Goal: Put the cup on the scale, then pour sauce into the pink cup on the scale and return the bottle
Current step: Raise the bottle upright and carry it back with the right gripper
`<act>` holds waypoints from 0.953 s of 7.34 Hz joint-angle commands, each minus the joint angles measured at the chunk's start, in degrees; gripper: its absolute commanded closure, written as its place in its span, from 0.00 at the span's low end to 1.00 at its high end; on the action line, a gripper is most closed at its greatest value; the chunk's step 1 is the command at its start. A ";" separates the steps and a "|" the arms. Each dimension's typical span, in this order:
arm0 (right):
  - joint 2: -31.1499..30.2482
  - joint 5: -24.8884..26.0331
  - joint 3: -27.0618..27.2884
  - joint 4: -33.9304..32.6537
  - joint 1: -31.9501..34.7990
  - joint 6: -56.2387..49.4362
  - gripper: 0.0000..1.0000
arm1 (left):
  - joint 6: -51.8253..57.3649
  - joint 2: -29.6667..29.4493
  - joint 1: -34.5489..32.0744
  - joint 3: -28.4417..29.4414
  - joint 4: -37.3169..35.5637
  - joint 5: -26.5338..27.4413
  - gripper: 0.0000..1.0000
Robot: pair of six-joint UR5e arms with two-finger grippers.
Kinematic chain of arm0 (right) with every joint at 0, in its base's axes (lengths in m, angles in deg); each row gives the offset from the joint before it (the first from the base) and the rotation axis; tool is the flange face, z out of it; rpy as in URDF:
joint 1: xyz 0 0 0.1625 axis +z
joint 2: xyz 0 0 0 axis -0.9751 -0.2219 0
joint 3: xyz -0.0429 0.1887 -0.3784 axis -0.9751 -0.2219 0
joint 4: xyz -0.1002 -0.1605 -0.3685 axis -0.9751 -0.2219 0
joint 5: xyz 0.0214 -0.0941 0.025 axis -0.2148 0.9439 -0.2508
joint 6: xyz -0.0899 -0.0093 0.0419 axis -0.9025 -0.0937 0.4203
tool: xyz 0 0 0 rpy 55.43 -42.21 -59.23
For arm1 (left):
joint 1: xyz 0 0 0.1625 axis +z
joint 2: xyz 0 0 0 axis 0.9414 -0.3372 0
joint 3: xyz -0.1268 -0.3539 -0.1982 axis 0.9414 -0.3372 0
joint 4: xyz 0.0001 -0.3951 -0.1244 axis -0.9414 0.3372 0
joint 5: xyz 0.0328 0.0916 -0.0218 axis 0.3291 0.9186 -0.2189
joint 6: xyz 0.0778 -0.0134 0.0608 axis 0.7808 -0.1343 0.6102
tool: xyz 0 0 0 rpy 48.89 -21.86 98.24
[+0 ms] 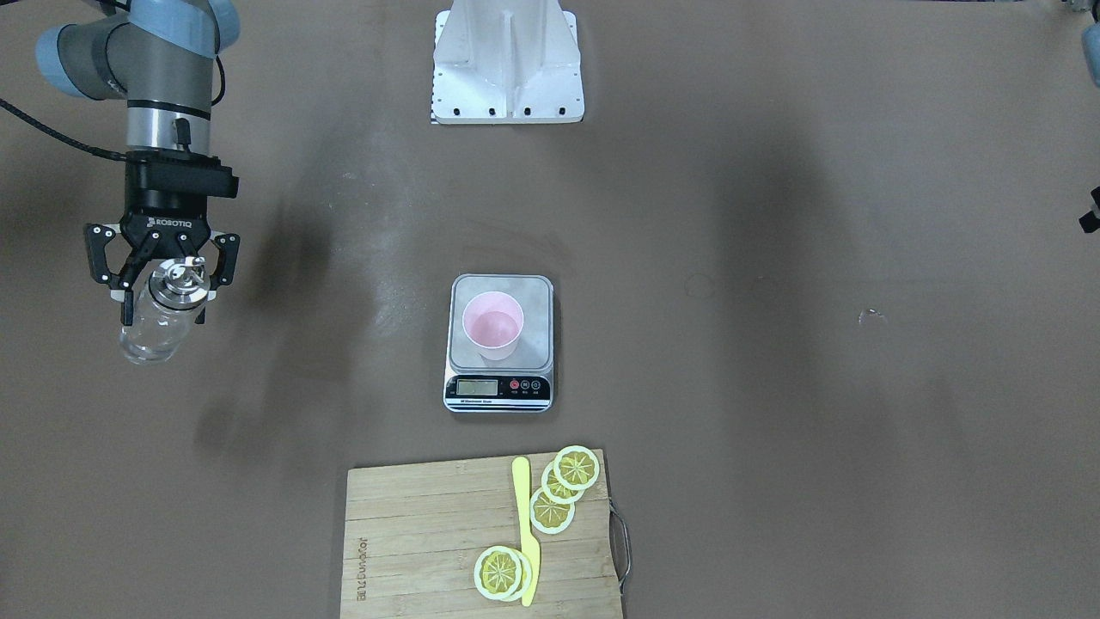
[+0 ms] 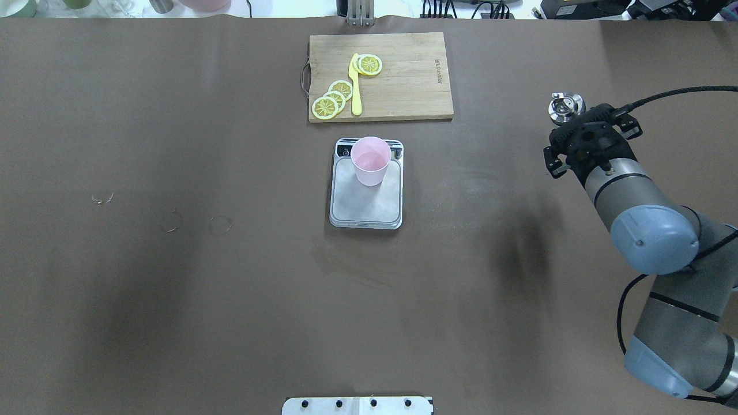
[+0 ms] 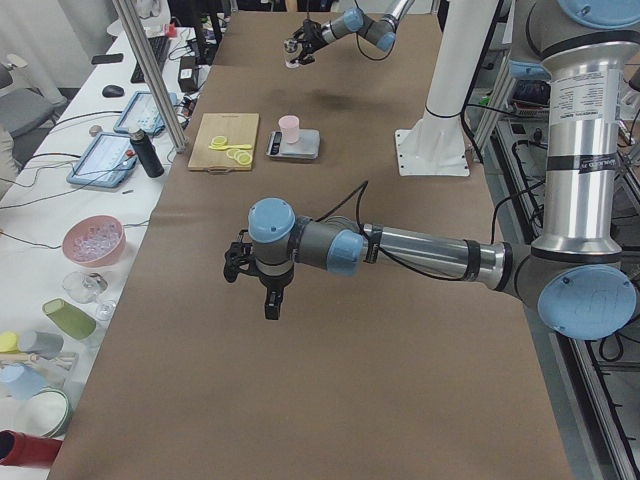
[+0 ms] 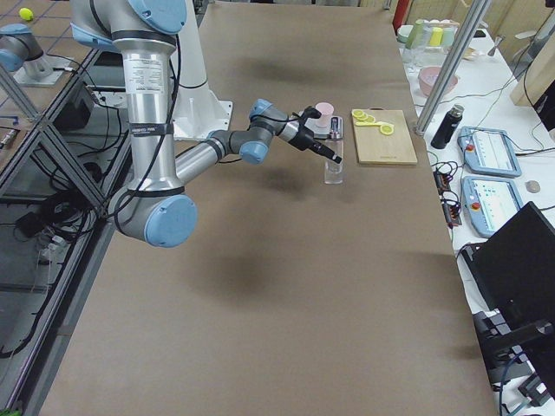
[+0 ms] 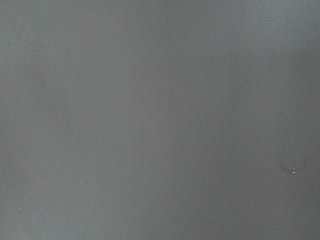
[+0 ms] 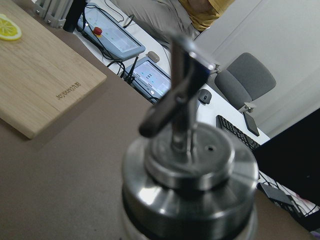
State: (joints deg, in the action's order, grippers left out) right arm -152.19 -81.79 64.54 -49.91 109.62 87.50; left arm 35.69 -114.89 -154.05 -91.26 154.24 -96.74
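Note:
The pink cup [image 1: 492, 325] [image 2: 370, 160] stands upright on the grey scale [image 1: 534, 301] [image 2: 363, 204] at mid-table. Far toward the robot's right, my right gripper [image 1: 166, 305] [image 2: 562, 124] is shut on the clear glass bottle [image 1: 159, 331] [image 4: 333, 173] just below its silver pour-spout cap [image 2: 565, 108] [image 6: 190, 170]. The bottle is tilted; whether its base is at or above the table I cannot make out. How much sauce it holds, if any, I cannot make out either. My left gripper [image 3: 252, 285] hovers over bare table far to the robot's left. It is wide open.
A wooden cutting board [image 1: 430, 533] [image 2: 403, 75] with lemon slices and a yellow knife [image 1: 524, 533] lies beyond the scale. The white robot base [image 1: 507, 64] stands on the near side. Tablets, bowls and cups sit on the side bench [image 3: 100, 160].

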 commanded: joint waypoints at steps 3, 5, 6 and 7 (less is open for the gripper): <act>-11.35 -10.82 -2.83 15.42 7.36 9.59 1.00 | -0.22 0.08 0.00 0.45 -0.11 1.24 0.02; -11.18 -10.92 -5.64 18.83 7.28 13.13 1.00 | -0.40 -0.27 0.00 0.54 -0.03 4.58 0.02; -11.09 -10.75 -8.09 21.64 7.28 13.23 1.00 | -0.49 -0.27 0.09 0.54 -0.03 4.50 0.02; -10.92 -10.57 -10.99 24.28 7.28 15.14 1.00 | -0.49 -0.27 0.00 0.54 -0.03 4.32 0.02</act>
State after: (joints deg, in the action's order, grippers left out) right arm -163.26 -92.53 56.91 -29.00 116.87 100.83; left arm 35.25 -115.12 -154.00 -90.73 154.21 -92.48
